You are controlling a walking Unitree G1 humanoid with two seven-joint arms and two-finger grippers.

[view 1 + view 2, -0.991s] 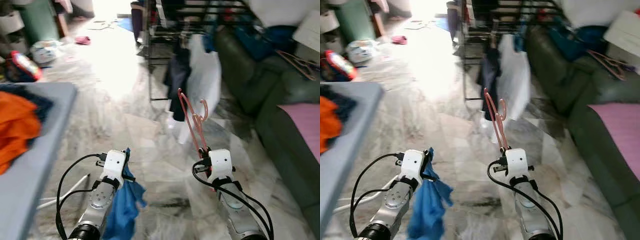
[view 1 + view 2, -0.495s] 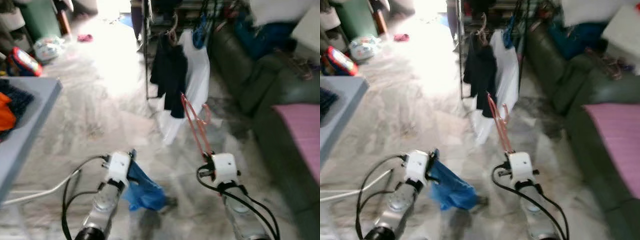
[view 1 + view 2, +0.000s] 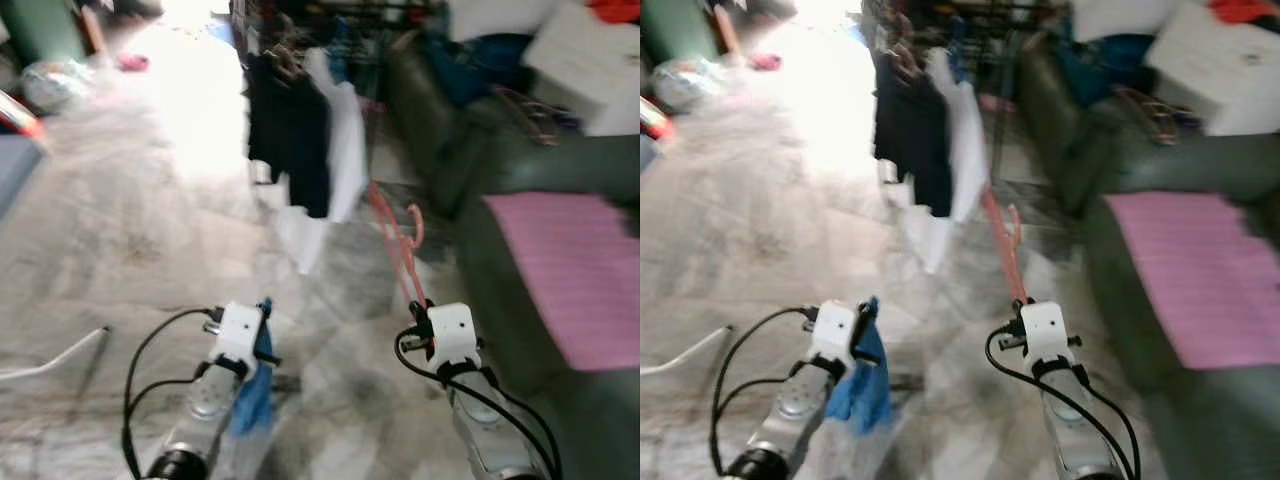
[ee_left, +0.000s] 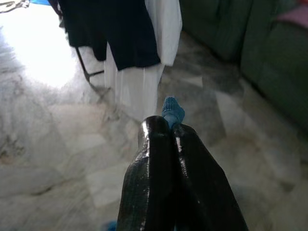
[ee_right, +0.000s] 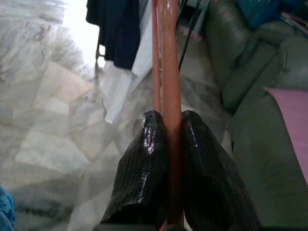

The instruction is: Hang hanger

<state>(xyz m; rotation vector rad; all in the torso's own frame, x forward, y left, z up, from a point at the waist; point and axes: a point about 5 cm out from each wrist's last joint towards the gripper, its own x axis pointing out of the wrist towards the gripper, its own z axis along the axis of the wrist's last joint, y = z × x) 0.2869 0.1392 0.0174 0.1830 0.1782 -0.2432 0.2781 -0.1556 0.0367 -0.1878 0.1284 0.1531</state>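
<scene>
The room is floored in grey-veined polished marble, glossy, with a strong glare patch at the far end. A dark green sofa runs along the robot's right side, its upholstery smooth and leathery, with a pink cloth spread flat over the seat. Ahead, slightly left of centre, stands a dark metal clothes rack; a black garment and a white garment hang limp from it, both soft fabric, the white one reaching nearly to the floor.

The governing relation: the rack lies forward of the right gripper and a little to its left, and that arm is the nearer one. The right gripper is pinching the pink hanger, fingers pressed against its thin plastic limbs on both sides. The hanger's long axis runs up and away from the gripper toward the rack, shoulder end foremost, tilted slightly left. In my judgement the hook must be carried further forward and raised to reach the rail; the frames are blurred, so the rail itself is not clearly resolved.

The left gripper is pressed together on a blue cloth, crumpled knit, which droops below the wrist.
</scene>
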